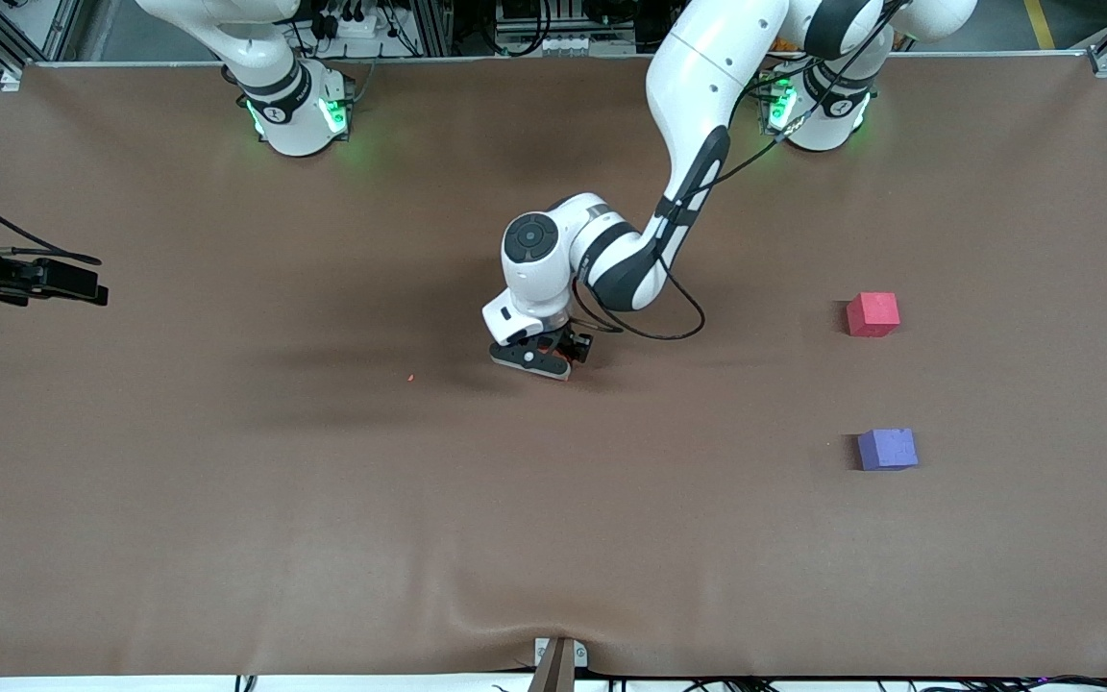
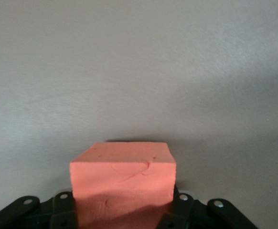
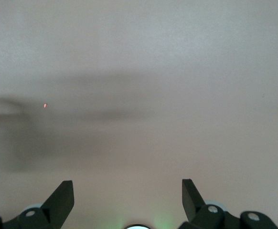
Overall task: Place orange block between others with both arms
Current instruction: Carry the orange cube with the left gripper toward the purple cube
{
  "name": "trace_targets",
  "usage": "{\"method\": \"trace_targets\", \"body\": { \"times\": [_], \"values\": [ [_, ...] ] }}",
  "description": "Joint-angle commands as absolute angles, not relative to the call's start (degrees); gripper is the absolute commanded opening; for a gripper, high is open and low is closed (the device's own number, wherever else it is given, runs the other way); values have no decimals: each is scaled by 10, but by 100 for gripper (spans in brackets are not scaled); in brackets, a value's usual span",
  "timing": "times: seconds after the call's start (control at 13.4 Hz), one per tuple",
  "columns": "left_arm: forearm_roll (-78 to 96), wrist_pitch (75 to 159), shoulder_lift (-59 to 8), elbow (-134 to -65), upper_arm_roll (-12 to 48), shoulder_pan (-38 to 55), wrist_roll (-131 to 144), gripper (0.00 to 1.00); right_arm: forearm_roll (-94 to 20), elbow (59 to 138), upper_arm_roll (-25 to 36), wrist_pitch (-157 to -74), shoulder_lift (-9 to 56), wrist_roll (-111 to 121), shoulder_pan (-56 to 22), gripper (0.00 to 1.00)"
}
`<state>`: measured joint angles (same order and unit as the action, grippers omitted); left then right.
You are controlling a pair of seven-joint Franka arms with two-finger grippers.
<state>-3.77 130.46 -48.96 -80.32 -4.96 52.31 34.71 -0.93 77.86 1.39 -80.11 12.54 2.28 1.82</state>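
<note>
Orange block (image 2: 123, 183) sits clamped between the left gripper's (image 1: 553, 358) fingers (image 2: 62, 206), one black pad pressed against each side of the cube, right down at the brown table (image 1: 323, 481) near its middle. From the front the block is almost hidden under the wrist, only a sliver of orange showing between the fingers. Out toward the left arm's end of the table from that gripper wait the red cube (image 1: 873, 314) and the purple cube (image 1: 887, 449), well apart from it and from each other, the purple one nearer the front camera with bare cloth between the pair. A tiny orange speck (image 1: 410, 378) lies on the cloth toward the right arm's end. Right gripper (image 3: 128, 198) waits up at the table's edge at its own arm's end, fingers spread wide, nothing between them.
</note>
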Motion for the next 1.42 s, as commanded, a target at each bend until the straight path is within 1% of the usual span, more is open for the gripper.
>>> {"method": "trace_targets", "body": {
  "times": [0.0,0.15,0.37,0.52,0.82,0.97,1.04,1.19,1.27,1.34],
  "values": [
    [-48,1231,-433,-806,-54,494,341,0,13,779,9,-798,112,29,15,100],
    [-49,1183,-395,-807,-54,451,346,0,13,777,10,-798,111,29,14,100],
    [-52,1075,-357,-810,-54,383,337,0,11,776,7,-798,112,27,17,100],
    [-52,1055,-350,-815,-53,336,331,0,11,773,3,-798,112,26,15,100],
    [-52,1052,-324,-870,-47,242,297,0,10,773,4,-798,112,27,17,100],
    [-52,1077,-294,-929,-47,221,248,0,11,773,4,-798,112,26,15,100],
    [-53,1112,-270,-974,-48,214,234,0,11,773,4,-798,112,26,15,100],
    [-60,1209,-221,-1079,-49,196,222,0,11,773,5,-798,113,29,16,100],
    [-77,1252,-205,-1120,-49,182,217,0,11,773,5,-798,113,30,17,100],
    [-97,1279,-201,-1145,-48,167,206,0,12,773,5,-798,115,26,15,100]
  ]
}}
